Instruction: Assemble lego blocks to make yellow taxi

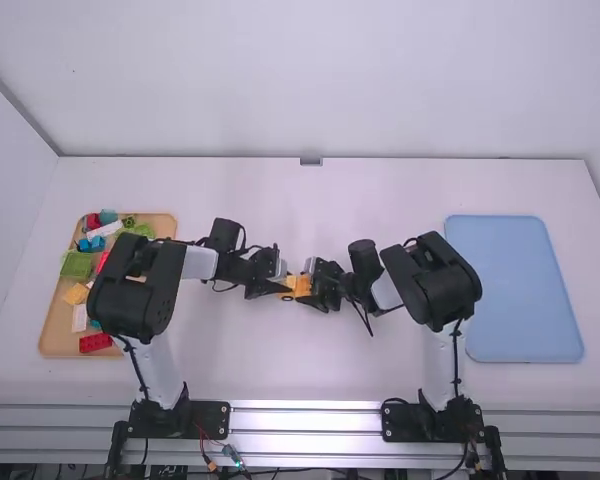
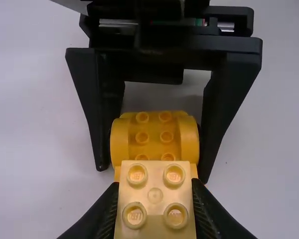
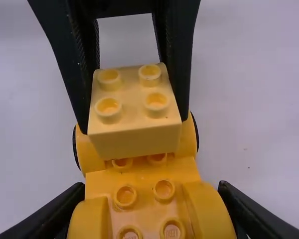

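Note:
Mid-table, my left gripper (image 1: 278, 286) and my right gripper (image 1: 318, 287) meet at the yellow car base (image 1: 301, 286). In the left wrist view my left gripper (image 2: 155, 199) is shut on a pale yellow block (image 2: 155, 195) with studs facing the camera; beyond it lies the base (image 2: 155, 135). From the right wrist, the block (image 3: 134, 108) sits over one end of the base (image 3: 144, 194), whose near end is between the fingers of my right gripper (image 3: 152, 211), not yet shut on it. Whether block and base are pressed fully together I cannot tell. Black wheels edge the base's far end.
A wooden tray (image 1: 52, 335) with several coloured blocks stands at the left, partly under the left arm. A blue tray (image 1: 513, 290) lies at the right, beyond the right arm.

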You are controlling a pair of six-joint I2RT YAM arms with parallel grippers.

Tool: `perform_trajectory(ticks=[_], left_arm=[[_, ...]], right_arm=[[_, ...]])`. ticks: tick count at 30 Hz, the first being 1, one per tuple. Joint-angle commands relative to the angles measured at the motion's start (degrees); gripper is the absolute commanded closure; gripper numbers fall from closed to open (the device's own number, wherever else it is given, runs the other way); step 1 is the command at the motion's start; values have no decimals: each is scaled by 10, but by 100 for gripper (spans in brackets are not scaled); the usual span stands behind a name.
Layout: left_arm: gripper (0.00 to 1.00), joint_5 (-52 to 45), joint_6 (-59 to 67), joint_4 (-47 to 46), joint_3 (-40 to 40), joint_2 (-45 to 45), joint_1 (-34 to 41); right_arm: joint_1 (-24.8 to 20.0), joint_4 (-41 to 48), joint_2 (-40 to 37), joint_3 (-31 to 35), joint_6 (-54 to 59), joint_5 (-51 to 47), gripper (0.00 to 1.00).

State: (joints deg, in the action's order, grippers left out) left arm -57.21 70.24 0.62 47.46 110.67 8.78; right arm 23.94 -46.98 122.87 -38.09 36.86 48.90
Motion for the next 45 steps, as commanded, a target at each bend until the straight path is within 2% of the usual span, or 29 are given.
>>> perform_trajectory(ticks=[1, 7, 16, 19, 22, 24, 28, 32, 36, 37, 39, 40, 41, 44, 45], left_arm=[[98, -1, -4, -1, -10, -4, 2], [98, 19, -60, 21, -10, -4, 3], [96, 25, -59, 17, -10, -4, 3], [98, 24, -59, 16, -10, -4, 2], [98, 24, -59, 16, -10, -4, 2], [98, 24, -59, 16, -10, -4, 2], [98, 23, -59, 16, -10, -4, 3], [98, 22, -60, 16, -10, -4, 2], [98, 22, -59, 16, -10, -4, 2], [98, 22, -59, 16, -10, -4, 2], [98, 22, -59, 16, -10, -4, 2], [98, 22, -59, 16, -10, -4, 2], [98, 22, -59, 16, -10, -4, 2], [98, 22, -60, 18, -10, -6, 2], [99, 22, -59, 16, -10, -7, 2]], right_arm=[[1, 7, 13, 5, 11, -23, 32], [1, 7, 13, 5, 11, -23, 32], [1, 7, 13, 5, 11, -23, 31], [1, 2, 13, 5, 10, -23, 22], [1, -9, 13, 5, 10, -23, 19], [2, -16, 13, 5, 10, -23, 26], [11, -19, 13, 5, 11, -23, 29], [25, -20, 13, 5, 31, -23, 46], [38, -19, 13, 6, 41, -25, 48], [39, -20, 13, 5, 41, -26, 47], [38, -19, 13, 5, 41, -27, 30], [35, -21, 13, 6, 41, -26, 16], [33, -22, 13, 6, 41, -26, 9], [25, -21, 13, 1, 41, -22, 0], [23, -19, 13, -2, 41, -21, 1]])
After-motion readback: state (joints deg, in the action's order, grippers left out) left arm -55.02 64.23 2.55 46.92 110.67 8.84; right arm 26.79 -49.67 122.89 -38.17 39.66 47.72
